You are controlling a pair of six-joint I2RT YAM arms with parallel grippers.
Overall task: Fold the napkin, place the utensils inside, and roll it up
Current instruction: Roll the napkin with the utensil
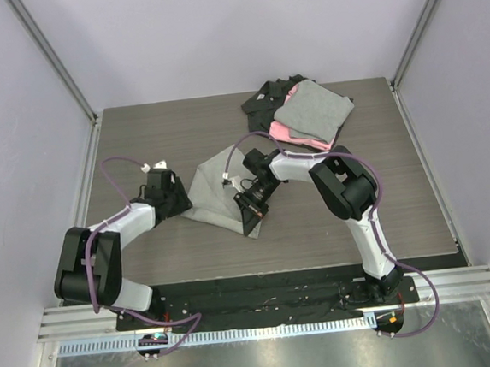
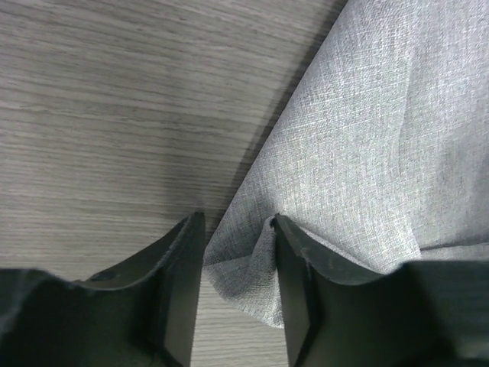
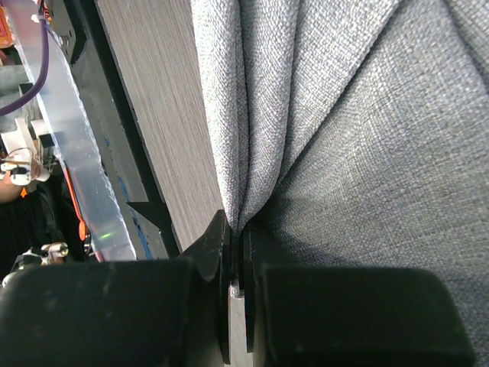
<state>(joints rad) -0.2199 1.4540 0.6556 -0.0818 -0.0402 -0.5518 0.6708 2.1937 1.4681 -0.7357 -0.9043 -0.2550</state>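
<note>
At the middle of the wood-grain table [image 1: 138, 133] lies the napkin [image 1: 215, 186], a plain light-grey cloth, rumpled and skewed so that one corner points to the far side and another to the near side. Both arms reach in to it from either side.

On the right, the right gripper [image 3: 235, 229] comes down at the napkin's near right edge. Its jaws are pressed together on the cloth, with no gap between them. Several pleats of grey fabric gather into the pinch and fan out away from it. The rest of the cloth spreads flat to the right in the wrist view, and bare table shows to the left of the folds.

On the left, the left gripper [image 2: 237, 229] sits low at the napkin's left edge. Its jaws stand apart, and a small bunched corner of the cloth rises between them. The fabric touches the right-hand jaw. I cannot tell whether it meets the left-hand one. The cloth is not yet squeezed flat.

Toward the far right corner of the table, well apart from the napkin, sits a pile of cloths [image 1: 312, 113]: grey on top, pink beneath, black at the bottom.
</note>
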